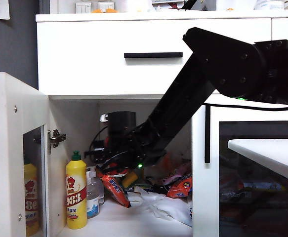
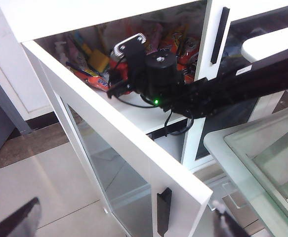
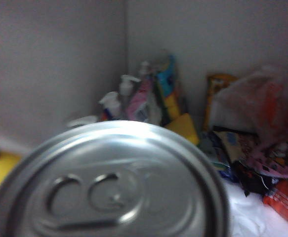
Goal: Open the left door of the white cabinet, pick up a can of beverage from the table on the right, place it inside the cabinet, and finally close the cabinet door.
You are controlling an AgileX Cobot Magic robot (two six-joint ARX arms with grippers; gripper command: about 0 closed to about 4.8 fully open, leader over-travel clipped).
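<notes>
My right claw (image 1: 115, 170) pinches the can of beverage (image 3: 111, 182), whose silver top fills my right wrist view just below the camera, inside the white cabinet (image 1: 153, 44). My left claw (image 2: 124, 222) hangs spread wide outside, near the swung-open left door (image 2: 134, 173). Beyond the can, packets (image 1: 116, 190) lie heaped. A yellow bottle (image 1: 76, 197) reads "983". The table (image 1: 272, 153) juts in at right.

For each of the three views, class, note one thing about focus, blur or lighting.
Exterior view: sharp and evenly lit on the white cabinet, dimmer inside around the right hand. Left wrist view: clear, the left door glass reflecting the floor. Right wrist view: dim and soft; the can of beverage looms blurred, clutter behind hazy.
</notes>
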